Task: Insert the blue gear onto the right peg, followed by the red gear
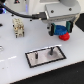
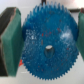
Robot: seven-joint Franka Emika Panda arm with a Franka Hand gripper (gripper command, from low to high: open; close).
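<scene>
My gripper [image 1: 61,28] is shut on the blue gear [image 1: 62,25], which is held flat between the fingers at the exterior view's right. In the wrist view the blue gear [image 2: 47,46] fills the picture, toothed, with a small centre hole, clamped between two green pads [image 2: 12,39]. The red gear [image 1: 63,35] lies on the white table just under and in front of the gripper, partly hidden by it. The grey black-edged plate [image 1: 44,58] lies nearer the front, carrying two dark upright pins. The right peg [image 1: 50,50] stands bare, well apart from the gripper.
A beige and white blocky part [image 1: 18,26] sits on the table at the exterior view's left. A black cable [image 1: 30,16] arcs from the arm toward it. The other pin [image 1: 37,53] stands at the plate's left end.
</scene>
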